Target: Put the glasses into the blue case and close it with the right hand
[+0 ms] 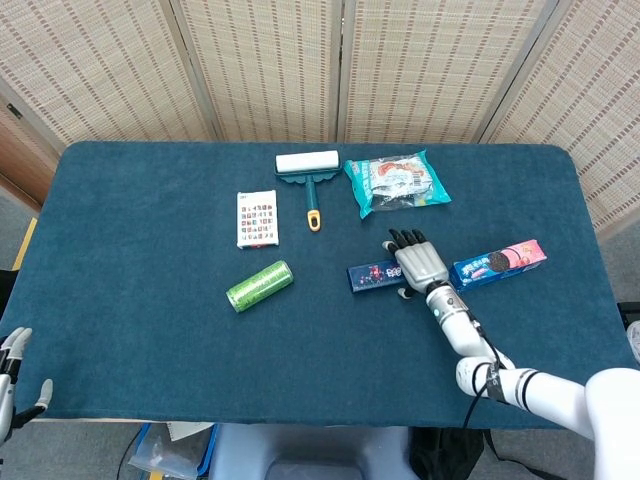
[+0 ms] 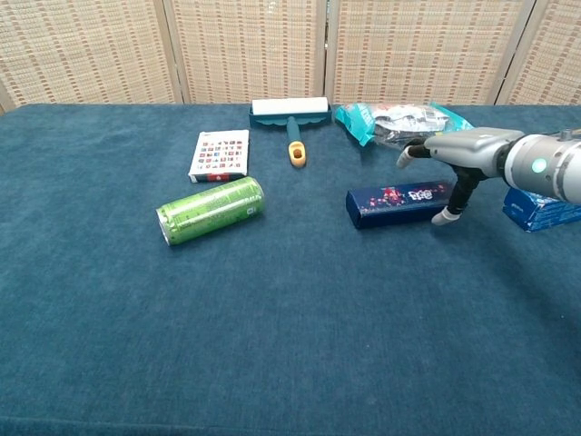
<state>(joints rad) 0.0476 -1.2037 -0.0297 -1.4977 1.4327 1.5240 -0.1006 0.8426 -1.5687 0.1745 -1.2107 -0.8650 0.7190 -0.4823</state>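
Observation:
The blue case (image 1: 373, 276) (image 2: 398, 203) lies shut and flat on the table, right of centre. No glasses show in either view. My right hand (image 1: 419, 263) (image 2: 451, 150) hovers over the case's right end with its fingers spread and nothing in them. Its thumb points down beside that end of the case in the chest view. My left hand (image 1: 12, 372) shows only at the bottom left corner of the head view, off the table, fingers apart and holding nothing.
A green can (image 1: 259, 286) (image 2: 210, 210) lies left of the case. Behind it are a card pack (image 1: 257, 218), a lint roller (image 1: 309, 172) and a teal snack bag (image 1: 398, 182). A blue and pink cookie box (image 1: 498, 264) lies just right of my right hand.

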